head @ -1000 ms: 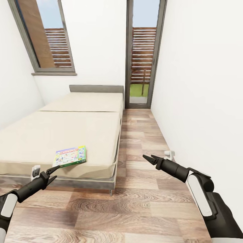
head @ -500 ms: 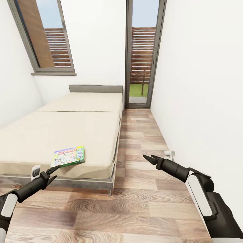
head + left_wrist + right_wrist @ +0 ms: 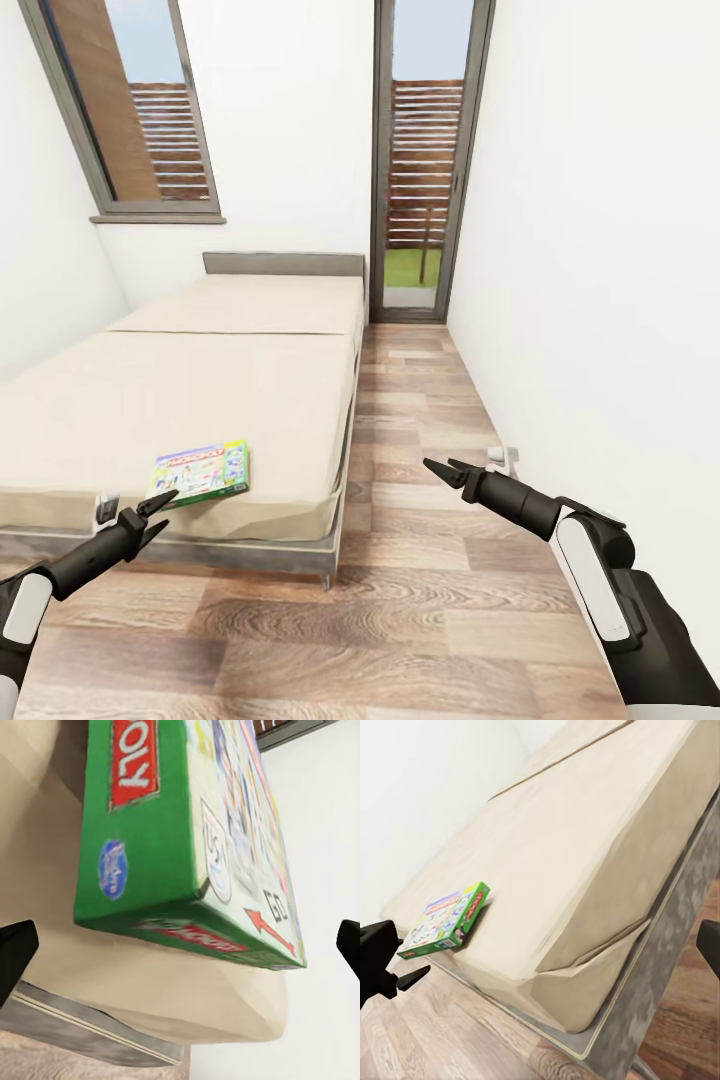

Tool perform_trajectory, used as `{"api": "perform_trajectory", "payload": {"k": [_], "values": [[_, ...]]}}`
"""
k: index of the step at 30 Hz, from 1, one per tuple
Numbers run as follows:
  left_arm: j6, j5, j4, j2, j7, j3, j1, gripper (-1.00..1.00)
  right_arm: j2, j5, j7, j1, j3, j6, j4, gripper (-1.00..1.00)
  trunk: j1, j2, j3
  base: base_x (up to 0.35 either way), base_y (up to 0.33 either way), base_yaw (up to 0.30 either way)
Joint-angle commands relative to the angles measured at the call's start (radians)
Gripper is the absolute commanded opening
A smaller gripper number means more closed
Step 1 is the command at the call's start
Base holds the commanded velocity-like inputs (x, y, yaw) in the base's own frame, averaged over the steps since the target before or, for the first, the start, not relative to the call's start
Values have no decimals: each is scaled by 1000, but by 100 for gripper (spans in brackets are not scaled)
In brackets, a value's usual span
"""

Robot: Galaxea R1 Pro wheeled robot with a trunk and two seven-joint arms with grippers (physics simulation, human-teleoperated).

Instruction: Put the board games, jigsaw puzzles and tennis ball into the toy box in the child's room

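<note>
The flat green-and-white Monopoly board game box (image 3: 201, 473) lies lower left, on the beige bed's (image 3: 250, 400) near edge. It looks light, stiff and probably slick; take its overhanging near edge. The left gripper (image 3: 160, 506) gapes wide before it; the right gripper (image 3: 447, 468) hangs open, empty.

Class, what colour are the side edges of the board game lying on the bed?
Green, with a red logo strip, on the board game; clearest in the left wrist view.

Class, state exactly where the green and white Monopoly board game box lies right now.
In the head view the green and white Monopoly board game box lies flat on the beige bed mattress, near its foot edge, just beyond the open left gripper.
</note>
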Motion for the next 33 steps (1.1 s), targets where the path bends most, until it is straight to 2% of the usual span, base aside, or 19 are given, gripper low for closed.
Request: {"api": "perform_trajectory", "payload": {"k": [1, 33], "values": [[5, 1, 0, 0, -3, 2, -1, 100, 0, -5, 1, -1, -1, 7, 0, 100, 0, 0, -1, 69, 9, 0], [5, 1, -1, 1, -7, 3, -1, 100, 0, -6, 1, -1, -1, 8, 0, 100, 0, 0, -1, 16, 7, 0]]}}
